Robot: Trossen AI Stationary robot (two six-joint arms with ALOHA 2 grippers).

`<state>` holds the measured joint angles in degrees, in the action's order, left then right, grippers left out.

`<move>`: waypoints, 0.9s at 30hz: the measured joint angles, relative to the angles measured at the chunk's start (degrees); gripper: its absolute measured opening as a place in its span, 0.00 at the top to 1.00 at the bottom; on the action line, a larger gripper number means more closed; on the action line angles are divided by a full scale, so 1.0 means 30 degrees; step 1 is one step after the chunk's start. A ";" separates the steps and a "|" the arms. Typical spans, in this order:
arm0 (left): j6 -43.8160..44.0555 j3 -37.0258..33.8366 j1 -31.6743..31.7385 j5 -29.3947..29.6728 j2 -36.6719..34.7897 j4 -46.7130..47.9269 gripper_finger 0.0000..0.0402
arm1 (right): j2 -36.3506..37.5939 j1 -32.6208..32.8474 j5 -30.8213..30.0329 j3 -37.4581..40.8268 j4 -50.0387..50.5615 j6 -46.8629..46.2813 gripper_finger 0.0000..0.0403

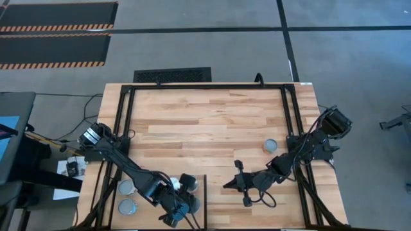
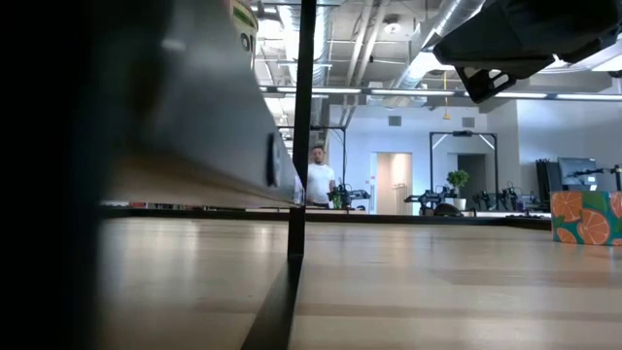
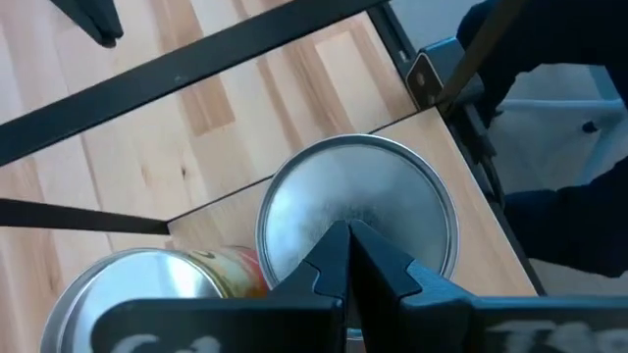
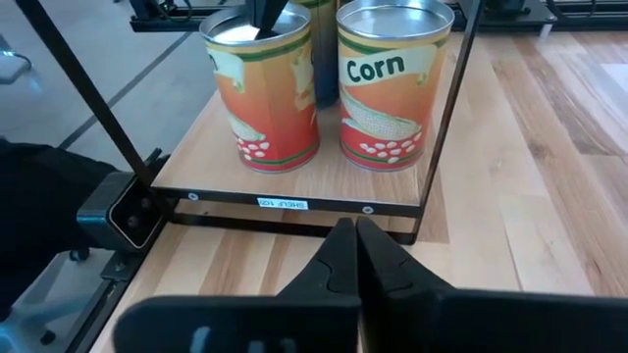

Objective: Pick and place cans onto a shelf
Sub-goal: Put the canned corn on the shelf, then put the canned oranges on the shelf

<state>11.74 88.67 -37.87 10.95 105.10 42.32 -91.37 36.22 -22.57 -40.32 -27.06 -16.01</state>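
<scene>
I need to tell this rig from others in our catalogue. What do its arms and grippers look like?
Two slim, dark, jointed arms with black cables looped along them. The left gripper and right gripper each have two matte black, angular fingers tapering to a point, on a broad dark body. No markings are readable.

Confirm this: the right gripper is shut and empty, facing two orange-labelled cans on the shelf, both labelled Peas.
Wrong on the label. In the right wrist view the nearer can reads Corn, not Peas; the other can's wording is turned away. The rest holds: the right gripper is shut and empty, facing both orange-labelled cans on the shelf.
</scene>
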 joint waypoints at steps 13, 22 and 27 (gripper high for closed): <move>0.0404 0.0309 -0.0048 0.0144 -0.0003 0.0853 1.00 | 0.0000 0.0039 0.0007 0.0000 0.0005 -0.0015 0.99; -0.0072 0.0261 -0.0421 0.0376 -0.1871 0.0639 1.00 | 0.0901 0.0193 0.0058 -0.0099 0.1038 -0.0129 0.99; -0.1531 -0.2253 0.0408 -0.1936 -0.4028 -0.3575 1.00 | 0.3816 0.0622 -0.0370 -0.1064 0.9282 -0.3186 0.99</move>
<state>7.15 81.91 -36.64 5.14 93.01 31.60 -79.93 38.08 -23.68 -43.51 0.78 -25.57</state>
